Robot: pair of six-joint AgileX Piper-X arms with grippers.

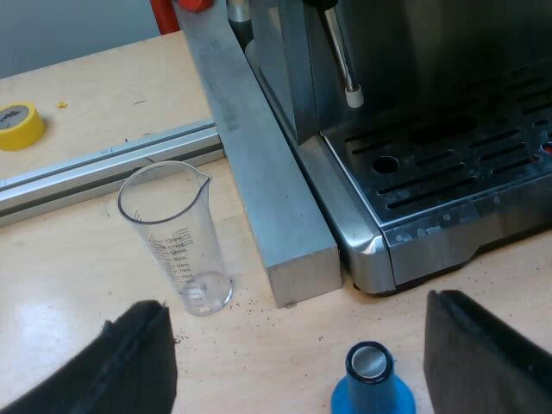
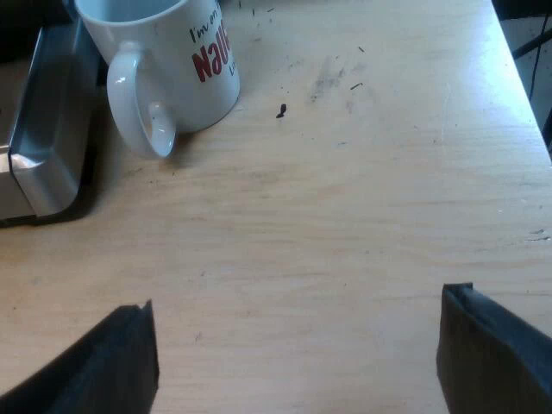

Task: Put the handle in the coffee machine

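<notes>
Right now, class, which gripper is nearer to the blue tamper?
Left. The left gripper hangs open just above the blue tamper, beside the measuring glass. The right gripper hangs over the wooden table near the white mug.

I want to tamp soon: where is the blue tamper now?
In the left wrist view, the tamper stands upright on the table close by the open left gripper, just off the machine's front corner, apart from the measuring glass.
</notes>
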